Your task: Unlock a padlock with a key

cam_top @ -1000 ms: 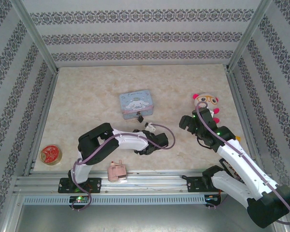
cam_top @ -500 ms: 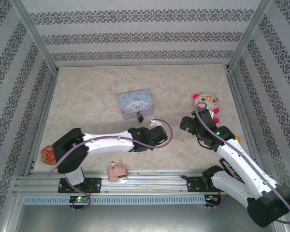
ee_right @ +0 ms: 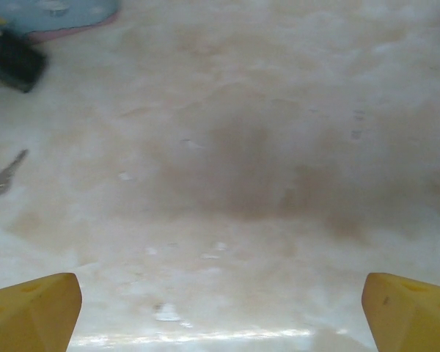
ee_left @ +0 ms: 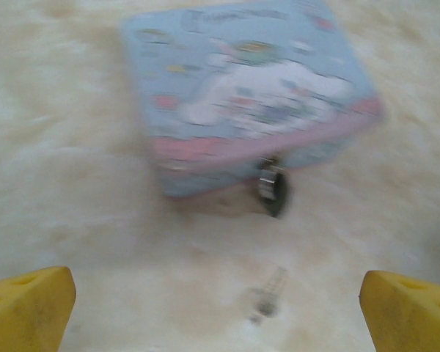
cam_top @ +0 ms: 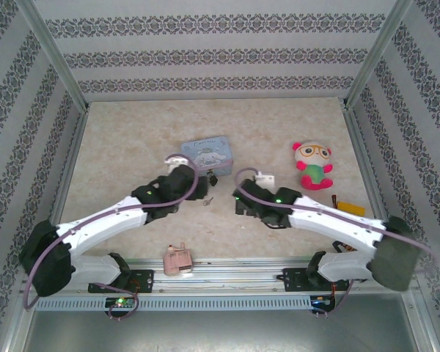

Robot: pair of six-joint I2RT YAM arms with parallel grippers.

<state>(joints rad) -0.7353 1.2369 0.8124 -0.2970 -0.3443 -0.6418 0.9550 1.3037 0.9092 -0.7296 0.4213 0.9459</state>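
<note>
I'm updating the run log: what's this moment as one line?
left gripper open | right gripper open | key loose on table | padlock at tin front

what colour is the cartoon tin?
Light blue tin, white cartoon figure, pink lower edge; clearest in left wrist view.

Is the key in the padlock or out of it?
Out: the key lies on the table, apart from the padlock.

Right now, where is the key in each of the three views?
Top external: key near picture centre, just below the padlock.
Left wrist: key low centre, blurred, below the padlock.
Right wrist: key at the left edge, halfway down.
Shared landmark: blue tin, padlock at its edge.
</note>
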